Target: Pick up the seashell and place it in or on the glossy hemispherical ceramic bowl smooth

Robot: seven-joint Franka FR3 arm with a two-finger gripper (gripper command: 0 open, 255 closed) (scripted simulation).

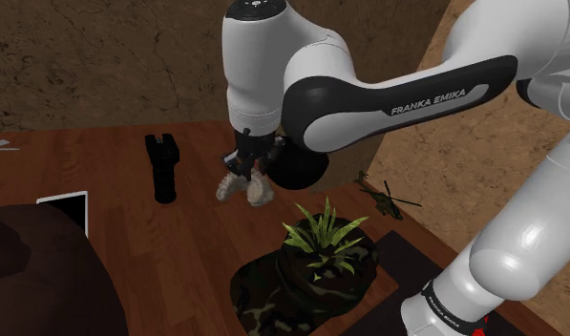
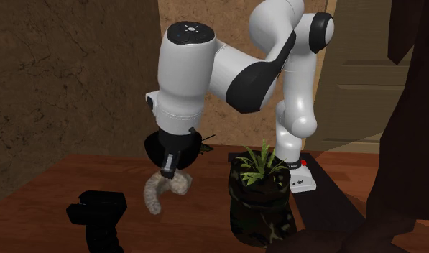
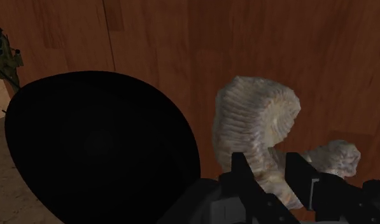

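Your hand [image 3: 268, 167] is open at the one shell [image 3: 255, 114], which still rests on the tabletop [image 3: 182, 38]. The pick is not done, so you are still in the reach. Just beside the shell sits the one black bowl [image 3: 99, 153]. Next, get the fingers around the shell, close on it and lift it (it is lumpy and may roll). Farther off stand one plant [image 1: 321, 250], one toy helicopter [image 1: 383, 199] and one black block [image 1: 161, 167].

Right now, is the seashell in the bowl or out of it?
Out. The open gripper is at the seashell beside the black bowl, outside its rim.
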